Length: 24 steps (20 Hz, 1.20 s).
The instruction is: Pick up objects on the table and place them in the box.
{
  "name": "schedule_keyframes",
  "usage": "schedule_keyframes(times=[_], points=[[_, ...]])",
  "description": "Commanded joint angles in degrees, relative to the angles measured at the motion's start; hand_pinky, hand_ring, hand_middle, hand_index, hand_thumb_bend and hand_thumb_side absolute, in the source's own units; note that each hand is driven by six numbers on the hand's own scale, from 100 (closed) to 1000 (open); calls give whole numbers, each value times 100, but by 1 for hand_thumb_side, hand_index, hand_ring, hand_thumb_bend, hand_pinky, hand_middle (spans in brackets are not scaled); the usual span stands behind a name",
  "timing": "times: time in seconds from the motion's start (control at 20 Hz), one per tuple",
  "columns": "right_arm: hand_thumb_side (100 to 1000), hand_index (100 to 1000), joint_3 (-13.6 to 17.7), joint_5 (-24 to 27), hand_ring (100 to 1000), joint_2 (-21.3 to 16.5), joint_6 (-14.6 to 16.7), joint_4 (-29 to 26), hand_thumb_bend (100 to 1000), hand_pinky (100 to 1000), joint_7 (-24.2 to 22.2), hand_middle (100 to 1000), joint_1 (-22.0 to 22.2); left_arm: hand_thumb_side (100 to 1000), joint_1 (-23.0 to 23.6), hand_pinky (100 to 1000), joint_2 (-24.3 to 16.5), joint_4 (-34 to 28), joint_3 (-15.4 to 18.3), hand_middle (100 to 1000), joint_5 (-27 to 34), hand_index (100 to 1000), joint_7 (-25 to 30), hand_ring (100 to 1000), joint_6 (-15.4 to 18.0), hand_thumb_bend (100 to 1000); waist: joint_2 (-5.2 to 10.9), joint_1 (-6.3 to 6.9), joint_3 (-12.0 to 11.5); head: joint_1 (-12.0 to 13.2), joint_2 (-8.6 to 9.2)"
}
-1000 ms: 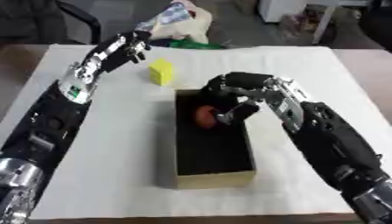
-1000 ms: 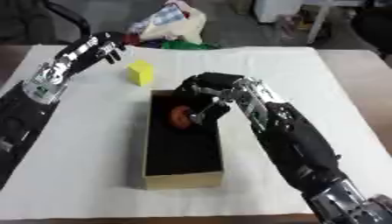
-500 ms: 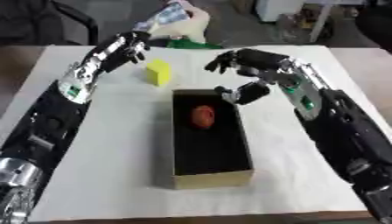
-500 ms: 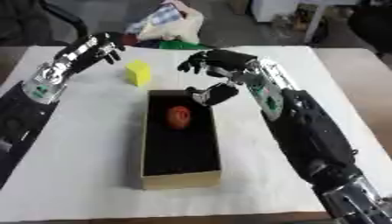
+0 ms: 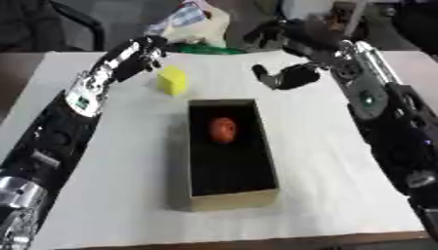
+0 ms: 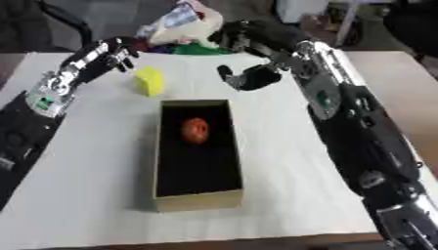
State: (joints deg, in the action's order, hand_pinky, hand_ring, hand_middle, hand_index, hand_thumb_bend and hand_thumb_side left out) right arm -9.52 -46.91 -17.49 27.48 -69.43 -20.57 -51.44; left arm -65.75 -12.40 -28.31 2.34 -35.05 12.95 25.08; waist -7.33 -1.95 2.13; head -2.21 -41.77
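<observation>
A long box point(image 5: 229, 200) with a black inside lies lengthwise in the middle of the white table. A red roundish object point(image 5: 223, 129) rests in its far half. A yellow block point(image 5: 174, 80) stands on the table just beyond the box's far left corner. My right hand point(image 5: 295, 49) hovers open above the table past the box's far end, fingers spread, holding nothing. My left hand point(image 5: 147, 50) is at the far left, just left of the yellow block, with relaxed fingers and nothing in it.
A white plastic bag point(image 5: 194, 24) with something green point(image 6: 192, 49) under it lies at the table's far edge, between the two hands. The white tablecloth point(image 5: 102, 185) is bare on both sides of the box.
My right hand let go of the red object inside the box, opened, and rose away toward the far edge of the table. The left hand hardly moved.
</observation>
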Motion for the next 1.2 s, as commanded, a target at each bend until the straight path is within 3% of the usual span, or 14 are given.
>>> schedule_keyframes(times=[0.05,0.2,0.55,0.65,0.75,0.8,0.95,1.05,1.2], points=[[374,900,43,97,723,-148,-28,-194,100,814,-19,776,-116,893,-153,663,-172,-59,61,729,-410,947,-433,690,-131,100,61,23,45,10,29],[378,893,40,131,720,-143,-27,-231,100,813,-57,773,-124,890,-177,689,-166,-45,110,759,-886,970,-995,729,-394,100,14,38,111,14,57],[403,878,33,198,715,-129,-39,-257,100,812,-109,766,-129,907,-240,712,-187,109,194,780,-1925,984,-2096,746,-1414,100,-95,81,249,24,131],[412,875,23,216,713,-123,-35,-254,100,811,-129,765,-133,922,-259,730,-197,166,212,792,-2190,994,-2180,758,-1609,170,-123,93,283,32,152],[419,873,18,230,712,-118,-32,-253,100,811,-144,764,-138,951,-272,744,-206,237,222,798,-2433,1000,-2149,766,-1754,303,-151,104,316,38,171],[420,873,16,236,712,-118,-32,-253,100,811,-149,763,-140,952,-277,745,-211,263,226,799,-2541,1000,-2109,767,-1801,316,-164,109,333,37,178],[434,871,18,250,709,-125,-39,-249,100,810,-159,761,-138,936,-289,757,-237,300,242,803,-2855,1000,-1969,772,-1914,469,-207,130,374,34,197],[441,871,23,260,707,-127,-46,-249,100,809,-159,760,-132,887,-303,759,-250,296,266,804,-3036,1000,-1899,773,-1964,496,-229,144,385,37,198],[452,870,19,274,706,-122,-52,-246,100,809,-164,759,-125,797,-316,761,-256,256,306,802,-3230,1000,-1886,777,-1974,451,-259,166,393,38,200]])
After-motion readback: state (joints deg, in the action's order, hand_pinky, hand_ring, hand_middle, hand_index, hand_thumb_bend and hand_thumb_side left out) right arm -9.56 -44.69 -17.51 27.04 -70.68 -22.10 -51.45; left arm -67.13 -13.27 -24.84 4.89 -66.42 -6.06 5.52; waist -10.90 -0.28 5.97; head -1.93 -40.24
